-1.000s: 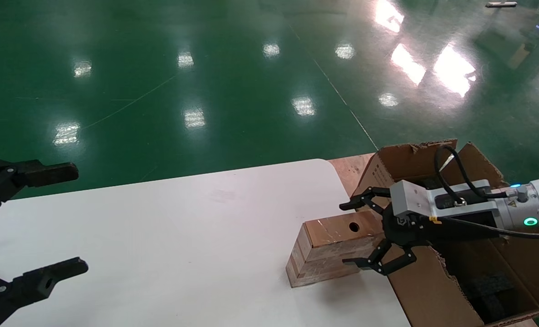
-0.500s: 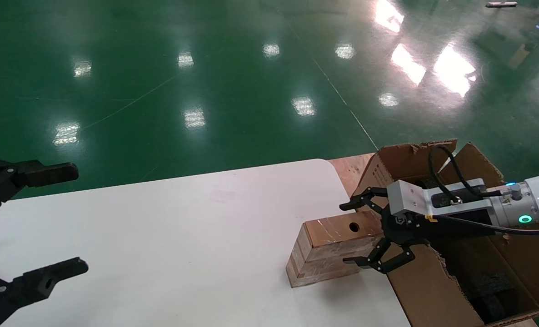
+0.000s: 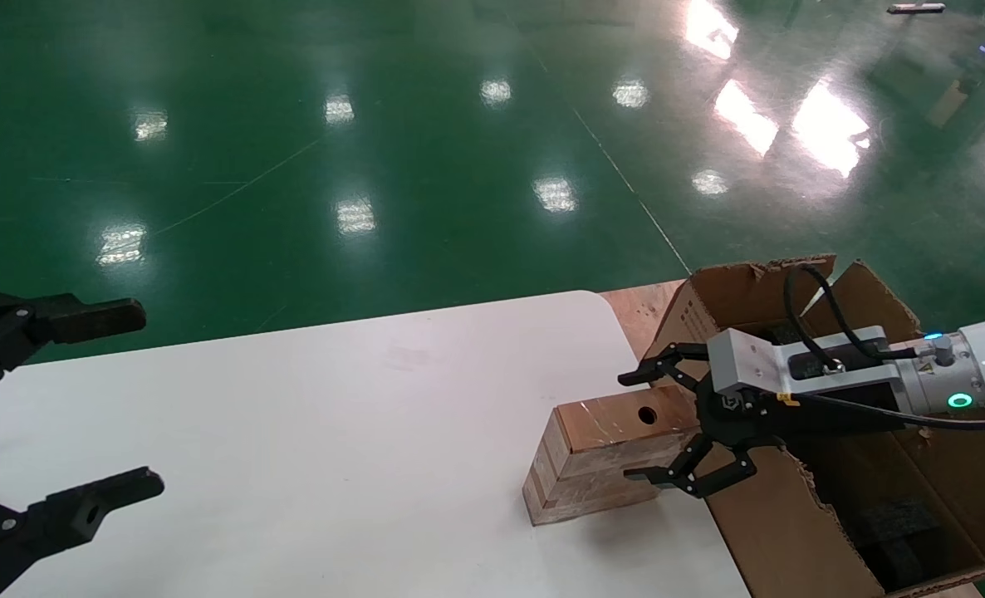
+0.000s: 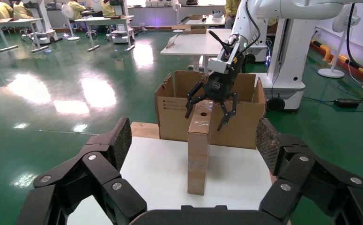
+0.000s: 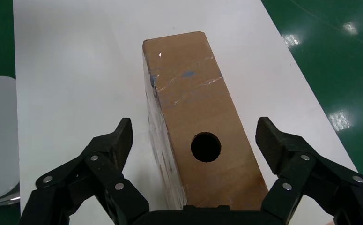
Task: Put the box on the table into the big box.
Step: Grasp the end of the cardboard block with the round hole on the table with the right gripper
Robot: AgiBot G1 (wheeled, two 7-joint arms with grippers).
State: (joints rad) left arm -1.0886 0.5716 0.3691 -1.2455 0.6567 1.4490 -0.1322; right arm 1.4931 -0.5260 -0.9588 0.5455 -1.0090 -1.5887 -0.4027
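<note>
- The box (image 3: pixel 613 453) lies on the table (image 3: pixel 335 432), at about 4 o'clock from the middle of the tabletop in the head view, close to the table's right edge.
- Its glossy copper-brown face points up, with the small round hole (image 3: pixel 647 414) toward the end nearest the big box; the pale layered sides face the robot.
- The big box (image 3: pixel 791 531) stands just off the table's right edge, at 3 o'clock from the small box, its ragged flaps open and black foam (image 3: pixel 895 523) showing inside.
- The right gripper (image 3: pixel 644 427) reaches in from 3 o'clock over the carton; its fingers are spread wide and straddle the holed end of the box, one finger on the far side and one on the near side.
- In the right wrist view the box (image 5: pixel 198 126) runs between the two finger pads (image 5: pixel 123 138) with white table visible on both sides of it, so the pads stand clear of the box.
- The left gripper (image 3: pixel 69 407) hovers over the table's left edge at 9 o'clock, well apart from the box, fingers also spread wide and empty.
- The left wrist view shows the box (image 4: pixel 199 150) end-on across the table with the right gripper (image 4: pixel 211 112) around its far end, the carton (image 4: pixel 170 112) behind it.
- Beyond the table lies a shiny green floor (image 3: pixel 376 149).
</note>
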